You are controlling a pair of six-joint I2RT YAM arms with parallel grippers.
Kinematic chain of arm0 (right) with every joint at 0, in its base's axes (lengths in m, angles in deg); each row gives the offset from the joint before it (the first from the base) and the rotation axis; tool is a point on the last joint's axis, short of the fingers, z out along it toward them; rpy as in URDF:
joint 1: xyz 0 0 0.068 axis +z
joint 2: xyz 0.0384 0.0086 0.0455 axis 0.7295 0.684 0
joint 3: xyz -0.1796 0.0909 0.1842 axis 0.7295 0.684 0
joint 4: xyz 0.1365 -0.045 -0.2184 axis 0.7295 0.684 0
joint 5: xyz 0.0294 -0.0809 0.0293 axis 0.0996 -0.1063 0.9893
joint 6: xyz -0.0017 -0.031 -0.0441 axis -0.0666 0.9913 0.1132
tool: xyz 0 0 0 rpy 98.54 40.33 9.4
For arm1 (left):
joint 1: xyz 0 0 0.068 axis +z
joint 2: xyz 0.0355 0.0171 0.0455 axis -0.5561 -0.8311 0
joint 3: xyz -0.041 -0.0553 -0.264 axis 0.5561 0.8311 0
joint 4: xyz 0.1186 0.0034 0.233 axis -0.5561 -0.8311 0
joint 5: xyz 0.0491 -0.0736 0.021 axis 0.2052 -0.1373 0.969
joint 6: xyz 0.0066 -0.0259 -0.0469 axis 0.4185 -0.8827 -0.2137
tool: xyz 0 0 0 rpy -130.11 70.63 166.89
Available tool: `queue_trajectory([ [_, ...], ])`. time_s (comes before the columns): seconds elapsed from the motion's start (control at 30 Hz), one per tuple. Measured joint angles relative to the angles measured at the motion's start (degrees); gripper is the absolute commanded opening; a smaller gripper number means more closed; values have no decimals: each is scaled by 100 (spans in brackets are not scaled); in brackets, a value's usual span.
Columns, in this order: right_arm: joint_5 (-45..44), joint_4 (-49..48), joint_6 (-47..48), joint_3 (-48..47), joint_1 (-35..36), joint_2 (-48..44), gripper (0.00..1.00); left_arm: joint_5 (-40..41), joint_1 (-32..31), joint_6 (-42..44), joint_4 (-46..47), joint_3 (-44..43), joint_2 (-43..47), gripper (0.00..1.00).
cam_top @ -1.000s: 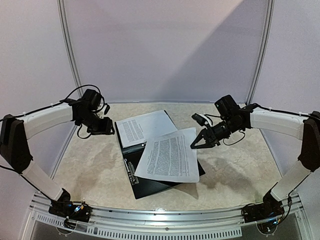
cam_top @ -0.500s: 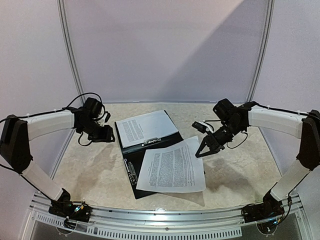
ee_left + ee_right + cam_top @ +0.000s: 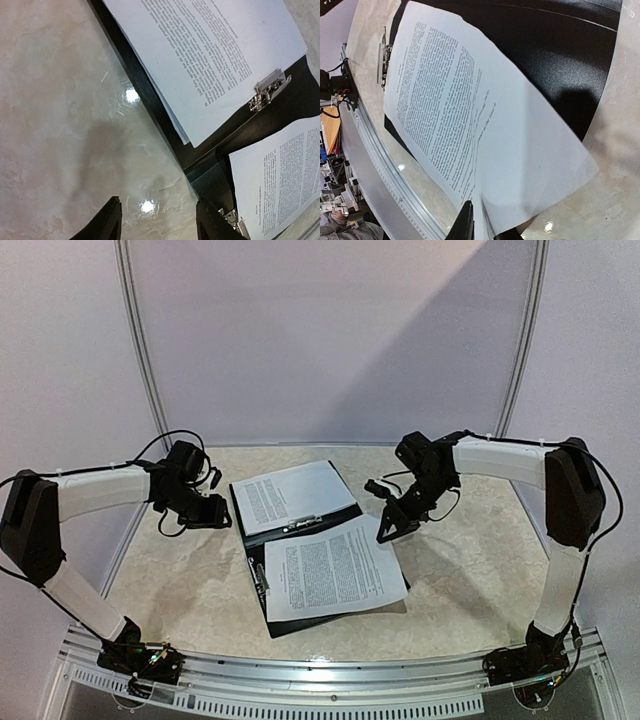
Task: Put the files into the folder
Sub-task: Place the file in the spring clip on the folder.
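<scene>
- Top external view: one folder lies open and flat on the table, between the left pincer and the right pincer.
- Table: a glossy, beige, marbled top that throws back small spots of light.
- Folder: rectangular, smooth black, made of two hinged leaves. Two small shiny metal clips show inside it, one at the edge of the far paper and one at the edge of the near leaf.
- Paper: the files are thin white rectangular sheets with dense black print. They lie in two lots, both on the folder.
- Far lot: it lies on the leaf just to the right of the left pincer. The left wrist view shows more than one sheet edge stacked there, but the exact count cannot be told.
- Near lot: one sheet lies bent and slightly askew, its right side raised. It spreads from the right pincer's tip leftward and toward the arm bases, and one corner hangs past the black leaf over the table.
- Left pincer: its two black fingers stand clearly apart with nothing between them, over bare table beside the folder's edge.
- Right pincer: its slim dark tip sits at the near sheet's corner with the jaws close together. Whether it is pinching the paper cannot be told.
</scene>
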Motion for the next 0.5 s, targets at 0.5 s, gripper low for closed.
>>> queue_trajectory([
  [0.5, -317, -693, -636, -271, 0, 734, 0, 81, 0, 4, 168, 76, -192, 50],
])
